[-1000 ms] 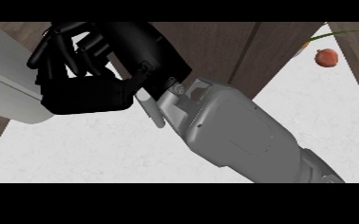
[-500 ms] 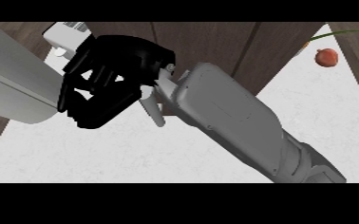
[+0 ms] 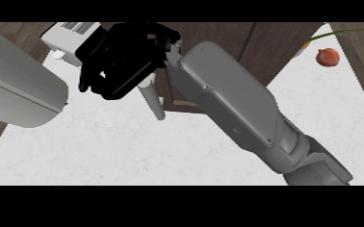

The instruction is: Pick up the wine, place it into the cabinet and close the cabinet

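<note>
Now, at far left a grey bulk (image 3: 25, 94) crowds us; our right hand (image 3: 117, 67), fingers curled, sits at the cabinet door (image 3: 213, 43). No wine visible, so we judge closing underway: push next. Red fruit (image 3: 327, 56) rests on the desk (image 3: 142, 149).

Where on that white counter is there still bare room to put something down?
Bare counter stretches below the right hand, left of its grey forearm; another patch lies beneath the red fruit. By the cabinet it is crowded.

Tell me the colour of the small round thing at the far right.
Red, the round thing, seen in the head view.
</note>
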Tool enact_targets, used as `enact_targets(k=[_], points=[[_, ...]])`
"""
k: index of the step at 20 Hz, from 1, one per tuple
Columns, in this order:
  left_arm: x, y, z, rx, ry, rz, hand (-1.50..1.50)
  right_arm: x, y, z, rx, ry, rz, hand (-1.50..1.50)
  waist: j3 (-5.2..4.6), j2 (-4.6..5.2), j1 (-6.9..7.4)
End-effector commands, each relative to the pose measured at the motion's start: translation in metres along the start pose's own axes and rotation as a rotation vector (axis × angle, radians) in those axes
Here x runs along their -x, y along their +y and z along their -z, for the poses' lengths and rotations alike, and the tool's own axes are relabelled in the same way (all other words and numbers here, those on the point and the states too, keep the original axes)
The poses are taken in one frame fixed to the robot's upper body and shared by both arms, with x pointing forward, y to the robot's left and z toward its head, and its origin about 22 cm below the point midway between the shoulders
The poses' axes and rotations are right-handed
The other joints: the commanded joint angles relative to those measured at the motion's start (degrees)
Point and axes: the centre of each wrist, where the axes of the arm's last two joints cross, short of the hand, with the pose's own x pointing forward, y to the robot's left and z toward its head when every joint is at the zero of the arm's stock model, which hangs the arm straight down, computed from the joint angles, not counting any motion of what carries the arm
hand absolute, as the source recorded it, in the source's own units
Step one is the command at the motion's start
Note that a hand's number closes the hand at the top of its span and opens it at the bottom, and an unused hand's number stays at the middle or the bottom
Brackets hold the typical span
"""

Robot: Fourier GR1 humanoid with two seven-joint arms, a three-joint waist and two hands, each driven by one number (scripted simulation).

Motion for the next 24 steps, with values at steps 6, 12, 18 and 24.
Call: enact_targets(k=[6,12,18,24], points=[[-0.008,0.015,-0.008,0.039,-0.03,-0.021,-1.5,0.023,-0.042,-0.013,0.049,-0.072,0.124,1.5,0.0,0.32,-0.05],[-0.01,0.004,0.008,0.022,-0.032,-0.018,-1.5,0.027,-0.066,-0.045,0.156,-0.105,0.111,1.5,0.09,0.25,-0.75],[-0.007,0.002,0.011,0.049,-0.023,-0.009,-1.5,0.021,-0.083,-0.075,0.348,-0.175,0.066,1.5,0.0,0.85,-1.08],[-0.006,-0.003,0.017,0.072,-0.008,0.004,-1.5,0.019,-0.079,-0.072,0.377,-0.208,0.046,1.5,-0.03,0.59,-1.68]])
